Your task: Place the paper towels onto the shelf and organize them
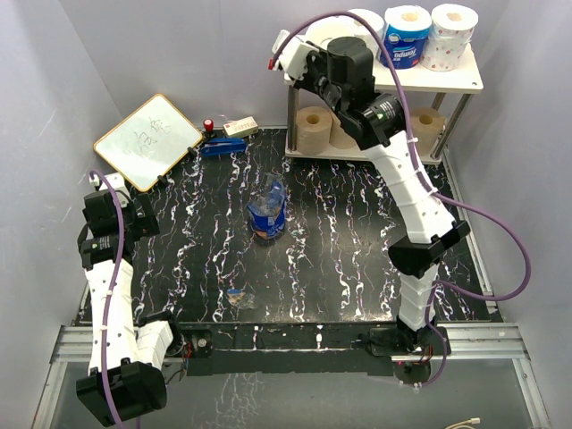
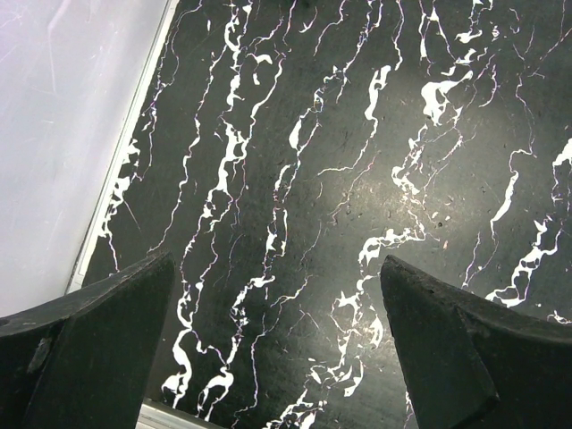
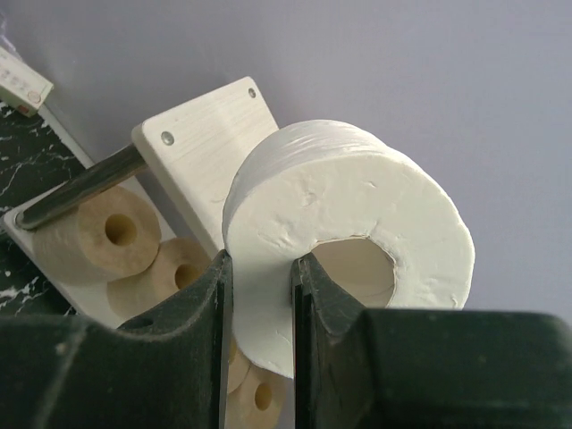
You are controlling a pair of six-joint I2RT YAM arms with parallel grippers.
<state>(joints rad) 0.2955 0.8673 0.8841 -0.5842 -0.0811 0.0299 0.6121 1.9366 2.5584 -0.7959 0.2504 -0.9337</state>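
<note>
- Left gripper (image 2: 277,273): fingers spread wide, nothing between. Hangs over black white-veined marble tabletop (image 1: 340,250), well apart from two-tier cream-white shelf with thin metal legs (image 1: 458,85).
- Crumpled blue plastic wrapper (image 1: 268,210) on tabletop in front of shelf. No rolls seen on tabletop.
- Right gripper (image 3: 262,268): clamped on wall of plain white paper towel roll (image 3: 357,188), at left end of shelf top board. Contact with board: cannot tell.
- Shelf lower tier: tan-brown rolls (image 1: 313,130), at least three visible.
- Shelf top tier, right end: blue-wrapped roll (image 1: 407,36) and dotted white roll (image 1: 450,36), upright, side by side.
- Judgement: nearly done. White roll needs seating and release.
</note>
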